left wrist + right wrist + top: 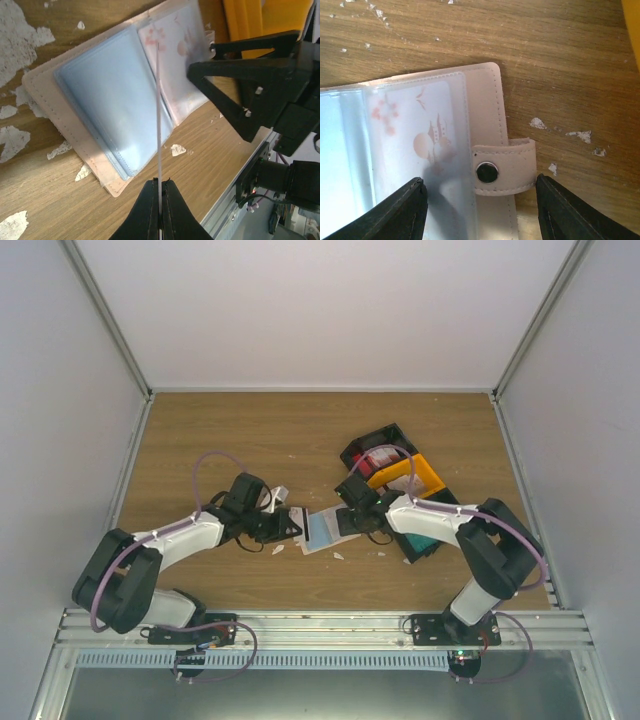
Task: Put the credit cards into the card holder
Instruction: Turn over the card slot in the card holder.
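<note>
Card holder point(322, 530) is lying open and flat on the desk point(250, 440), in the gap between the two hands, with its pale bluish sleeves facing up. In the left wrist view it is sitting just ahead of the left hand point(160, 187). In the right wrist view its snap tab point(502, 167) is lying directly under the right hand point(479, 190).

A white credit card point(158, 125) is showing edge-on as a thin line. It is running forward from the left hand's fingertips over the holder's centre fold. The left hand is closing tightly on the near end of this card, with both fingers pinching it. Whether the card's far end is touching a sleeve cannot be told.

The right hand is standing partly open and is gripping nothing. One finger is hanging over the sleeve with the reddish print point(427, 135), the other beyond the tab, over bare desk. Contact with the holder cannot be confirmed.

White scraps point(177, 149) are lying on the wood just beside the holder. A yellow bin point(405, 475) and a black bin point(380, 445) are sitting behind the right hand, partly under its arm.
</note>
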`<state>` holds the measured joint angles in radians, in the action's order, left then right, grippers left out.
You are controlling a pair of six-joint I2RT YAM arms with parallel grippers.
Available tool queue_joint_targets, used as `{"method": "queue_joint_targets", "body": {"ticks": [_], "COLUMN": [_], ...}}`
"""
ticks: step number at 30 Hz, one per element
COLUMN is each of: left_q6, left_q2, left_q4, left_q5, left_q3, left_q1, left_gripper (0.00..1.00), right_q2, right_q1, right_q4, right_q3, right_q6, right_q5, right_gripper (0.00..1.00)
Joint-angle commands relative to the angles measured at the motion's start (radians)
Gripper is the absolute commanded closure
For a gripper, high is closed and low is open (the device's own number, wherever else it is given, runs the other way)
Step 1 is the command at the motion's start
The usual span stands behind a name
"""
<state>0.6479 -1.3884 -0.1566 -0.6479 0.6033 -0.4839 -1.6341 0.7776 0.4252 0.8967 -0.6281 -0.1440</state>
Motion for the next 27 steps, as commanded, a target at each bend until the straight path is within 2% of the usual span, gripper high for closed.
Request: {"method": "queue_joint_targets", "body": {"ticks": [1,7,11,19,24,27], "left_q6": [0.029,0.043,0.033,0.019,0.031,0.038], "left_q2": [0.063,0.101,0.101,0.103,0.091,0.076], "left_q4": [0.057,0.072,0.070,0.077,0.094,0.114], "left_q5": [0.041,0.075,0.076,0.057,0.050,0.044], "left_q3": [-0.023,-0.032,-0.033,-0.053,-0.075,-0.085], "left_q1": [-0.008,-0.008,-0.007,-0.007,-0.007,-0.007], "left_gripper": [1.00,1.00,1.00,1.00,1.00,1.00], "right_q2": [-0.010,0.016,0.011,-0.002,0.009,0.013], "right_q1": [-0.036,-0.084,-0.079,0.030,0.054,0.060], "right_q4": [-0.073,-0.102,-0.104,-0.079,-0.047,0.014], "right_q3": [-0.037,-0.110,-0.124,-0.068,-0.044,-0.004], "right_q6": [0.044,0.020,-0.030,-0.168,-0.212,-0.173], "right_q5": [0.094,0.202,0.250,0.259,0.178,0.104], "right_gripper": [0.40,0.39,0.44,0.54,0.57,0.53]}}
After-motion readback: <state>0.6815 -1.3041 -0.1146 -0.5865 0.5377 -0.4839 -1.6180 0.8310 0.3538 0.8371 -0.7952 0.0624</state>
